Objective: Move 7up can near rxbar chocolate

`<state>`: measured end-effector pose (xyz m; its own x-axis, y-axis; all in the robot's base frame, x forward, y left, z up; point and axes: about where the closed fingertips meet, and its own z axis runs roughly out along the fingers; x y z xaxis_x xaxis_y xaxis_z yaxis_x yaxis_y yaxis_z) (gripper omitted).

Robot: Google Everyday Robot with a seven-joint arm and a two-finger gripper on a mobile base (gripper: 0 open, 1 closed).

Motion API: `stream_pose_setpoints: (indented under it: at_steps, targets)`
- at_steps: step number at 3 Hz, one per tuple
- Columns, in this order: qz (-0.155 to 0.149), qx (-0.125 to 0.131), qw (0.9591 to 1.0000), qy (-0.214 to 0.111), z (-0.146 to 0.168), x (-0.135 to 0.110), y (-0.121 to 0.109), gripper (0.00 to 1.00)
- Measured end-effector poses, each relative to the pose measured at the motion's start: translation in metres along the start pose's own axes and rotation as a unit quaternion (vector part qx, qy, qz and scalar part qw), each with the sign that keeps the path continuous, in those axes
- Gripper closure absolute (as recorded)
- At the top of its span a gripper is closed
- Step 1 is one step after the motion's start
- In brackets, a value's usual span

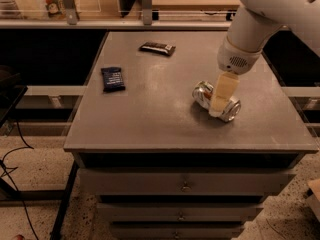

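Observation:
The 7up can [202,93] lies on its side on the right part of the grey table [150,119], silver ends pointing left-back and right-front. My gripper [220,104] hangs from the white arm and reaches down right at the can's middle, covering part of its body. The rxbar chocolate [157,48], a slim dark bar with a pale patch at its right end, lies flat near the table's back edge, well to the back left of the can.
A wider dark blue packet [113,78] lies on the table's left side. A shelf rail with uprights [146,14] runs behind the table. Drawers [186,186] sit under the tabletop. Cables lie on the floor at the left.

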<state>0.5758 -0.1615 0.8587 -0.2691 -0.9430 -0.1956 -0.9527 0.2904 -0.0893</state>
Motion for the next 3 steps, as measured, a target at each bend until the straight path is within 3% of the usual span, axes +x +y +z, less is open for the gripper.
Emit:
stream_pose_setpoints:
  at_steps: [1,3]
  targets:
    - [0.008,-0.01,0.9999,0.008,0.016,0.0,-0.003,0.0]
    - [0.024,-0.02,0.9992,0.022,0.028,0.009,-0.003,0.18]
